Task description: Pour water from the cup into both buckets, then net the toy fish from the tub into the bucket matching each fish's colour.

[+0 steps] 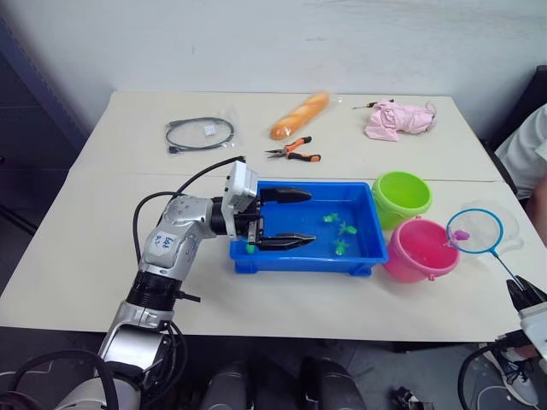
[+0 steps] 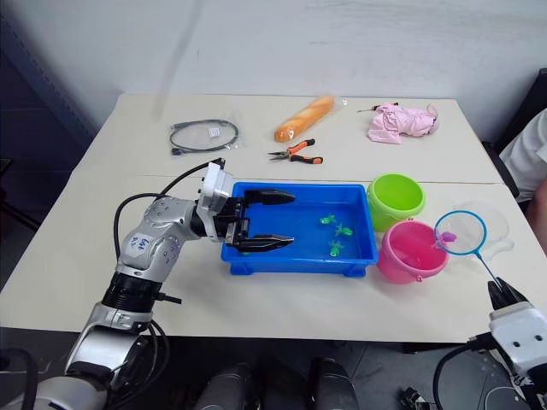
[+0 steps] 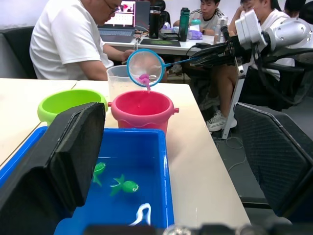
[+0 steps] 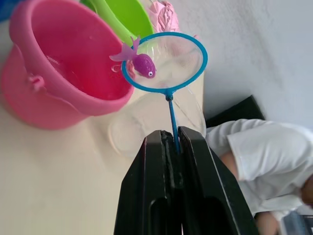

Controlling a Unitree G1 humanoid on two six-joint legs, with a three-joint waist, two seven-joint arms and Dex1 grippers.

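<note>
The right claw (image 4: 173, 147) pinches the thin handle of a small blue-rimmed round net (image 4: 165, 61), a pink toy fish (image 4: 139, 61) in its mesh over the bright pink plastic bucket (image 4: 54, 68). The left claw (image 1: 282, 219), spread wide, hovers over the shallow blue rectangular tub's (image 1: 359, 256) left end; green toy fish (image 1: 341, 248) float just ahead.

At the far side of the table (image 1: 102, 256), a coiled black cable in a clear bag (image 1: 201, 133) is laid toward the left. A baguette-shaped bread loaf in clear wrap (image 1: 300, 115) is placed near the middle, and orange-handled pliers (image 1: 295, 152) are set just in front of it. A crumpled pink cloth (image 1: 398, 119) is seen toward the far right. A person in a white shirt (image 3: 68, 39) is seated beside the table, and further people are seated at a desk behind.
</note>
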